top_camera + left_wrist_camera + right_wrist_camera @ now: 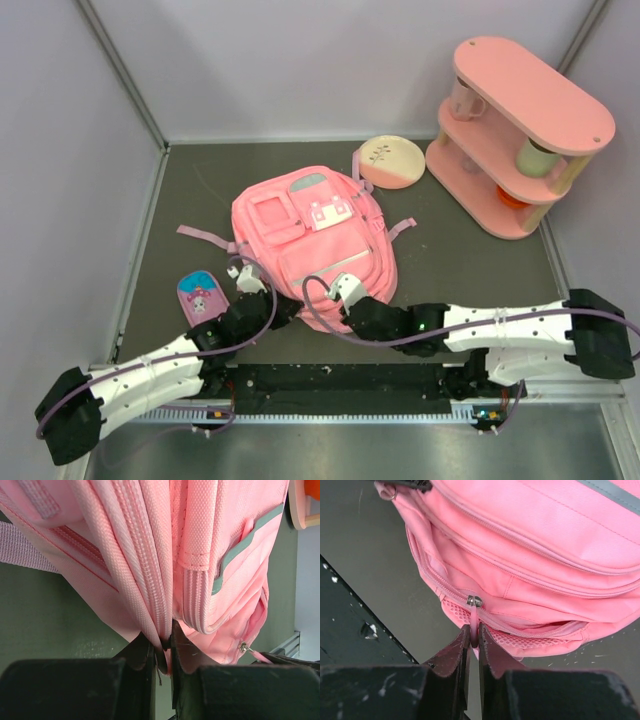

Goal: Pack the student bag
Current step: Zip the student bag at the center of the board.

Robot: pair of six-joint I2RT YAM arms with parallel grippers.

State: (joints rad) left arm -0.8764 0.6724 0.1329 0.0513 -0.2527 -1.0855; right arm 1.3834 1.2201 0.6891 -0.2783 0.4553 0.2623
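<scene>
The student bag (310, 235), a soft pink backpack with a white-and-mint patch, lies flat in the middle of the dark table. My left gripper (250, 282) is at its near-left corner. In the left wrist view the jaws of this gripper (167, 642) are shut on a fold of the bag (210, 540) along its zipper seam. My right gripper (345, 290) is at the bag's near edge. Seen from the right wrist, that gripper (474, 636) is shut on the pink zipper pull (474, 619), which hangs from a metal slider (474, 601) on the bag (545, 540).
A small pink pouch (202, 297) lies left of the bag, beside my left arm. A round cream disc (390, 162) rests behind the bag. A pink tiered shelf (520, 130) with cups stands at the back right. Grey walls enclose the table.
</scene>
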